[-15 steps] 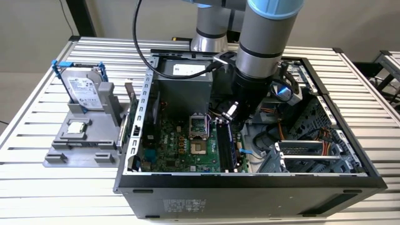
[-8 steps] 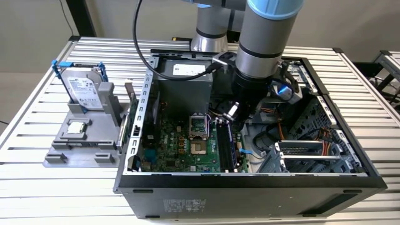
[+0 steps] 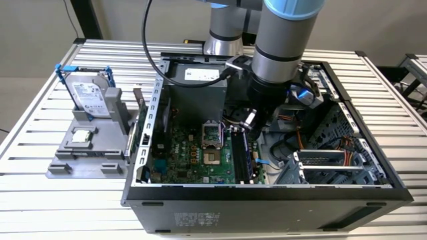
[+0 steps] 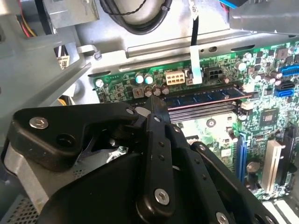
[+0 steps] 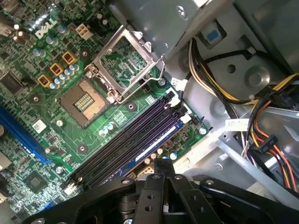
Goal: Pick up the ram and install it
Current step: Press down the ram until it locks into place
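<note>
Open computer case (image 3: 267,192) on a slatted metal surface (image 3: 40,200), with the arm reaching down through its open side. The hand (image 3: 248,120) hangs inside the case above the circuit board (image 3: 193,160), near the row of long memory slots (image 5: 126,144). Room to move is tight: the case walls ring the board, a grey box (image 3: 200,80) stands to the left of the hand in the exterior view, and bundled cables (image 5: 261,135) and a drive cage (image 3: 333,165) crowd the exterior view's right.

The ram (image 4: 205,98) appears to sit already in the outermost slot, a dark stick with blue labels lying flat along the row, just ahead of the hand and apart from it. In both wrist views the two fingers (image 4: 156,140) meet with no visible gap and hold nothing.

A hard drive (image 3: 90,97) stands in a grey holder outside the case, on the exterior view's left.
</note>
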You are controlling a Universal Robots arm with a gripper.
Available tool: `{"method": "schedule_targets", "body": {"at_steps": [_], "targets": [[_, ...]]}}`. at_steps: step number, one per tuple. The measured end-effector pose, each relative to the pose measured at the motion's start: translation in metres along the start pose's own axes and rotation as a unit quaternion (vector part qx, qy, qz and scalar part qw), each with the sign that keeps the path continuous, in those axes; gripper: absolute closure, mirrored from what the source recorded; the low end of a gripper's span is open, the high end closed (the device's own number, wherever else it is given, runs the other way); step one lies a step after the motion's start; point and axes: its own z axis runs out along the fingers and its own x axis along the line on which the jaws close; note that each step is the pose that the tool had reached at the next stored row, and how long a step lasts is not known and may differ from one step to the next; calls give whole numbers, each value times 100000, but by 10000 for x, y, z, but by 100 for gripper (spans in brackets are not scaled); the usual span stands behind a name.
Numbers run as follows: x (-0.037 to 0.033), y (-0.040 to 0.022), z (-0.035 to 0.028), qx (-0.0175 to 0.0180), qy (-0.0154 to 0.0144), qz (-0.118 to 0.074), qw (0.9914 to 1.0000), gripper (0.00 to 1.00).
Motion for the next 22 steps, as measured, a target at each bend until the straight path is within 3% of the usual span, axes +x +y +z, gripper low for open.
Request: {"method": "schedule_targets", "body": {"at_steps": [10, 13, 17, 22], "targets": [[116, -111, -8, -19, -12, -414, 99999, 100], [119, -112, -8, -24, -107, -2238, 99975, 100], [120, -111, -8, -40, -288, -5732, 99835, 100], [121, -110, -6, -66, -500, -9770, 99520, 100]]}}
